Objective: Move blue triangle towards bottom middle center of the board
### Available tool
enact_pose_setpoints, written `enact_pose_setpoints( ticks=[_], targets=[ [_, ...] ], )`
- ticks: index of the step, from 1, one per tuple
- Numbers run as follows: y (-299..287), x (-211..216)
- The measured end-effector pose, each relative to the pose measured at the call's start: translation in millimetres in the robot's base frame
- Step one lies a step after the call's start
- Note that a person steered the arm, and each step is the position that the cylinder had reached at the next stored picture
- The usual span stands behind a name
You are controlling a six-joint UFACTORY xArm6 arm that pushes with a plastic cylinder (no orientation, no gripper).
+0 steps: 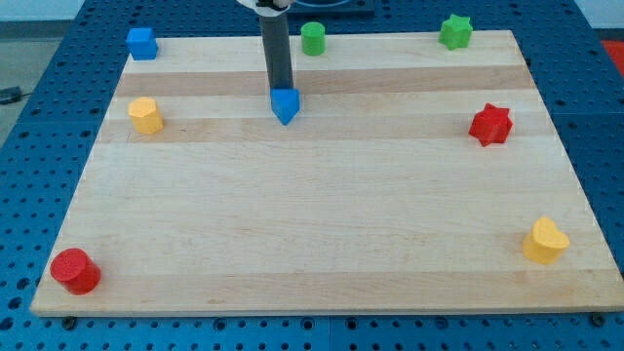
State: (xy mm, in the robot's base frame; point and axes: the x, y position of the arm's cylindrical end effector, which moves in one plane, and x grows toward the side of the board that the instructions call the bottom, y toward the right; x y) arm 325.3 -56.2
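The blue triangle [285, 106] lies on the wooden board [322, 224], in the upper part, a little left of the middle. My tip [281, 91] comes down from the view's top and stands right at the triangle's top edge, touching or nearly touching it. The rod rises straight above the block.
A blue cube [142, 43] sits at the top left corner, a yellow block [145, 115] at the left, a red cylinder [75, 271] at the bottom left. A green cylinder [313, 38] and a green star [454, 31] sit along the top. A red star [490, 124] is at the right, a yellow heart [544, 241] at the bottom right.
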Motion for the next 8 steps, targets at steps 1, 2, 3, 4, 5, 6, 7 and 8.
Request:
enact_pose_setpoints(
  ticks=[1,2,3,4,5,6,7,8],
  targets=[
    [0.1,15.7],
    [7.8,34.0],
    [20.9,51.7],
    [22.3,72.7],
    [12.1,85.2],
    [-0.5,95.1],
    [-0.9,112.5],
    [5.5,125.9]
  ],
)
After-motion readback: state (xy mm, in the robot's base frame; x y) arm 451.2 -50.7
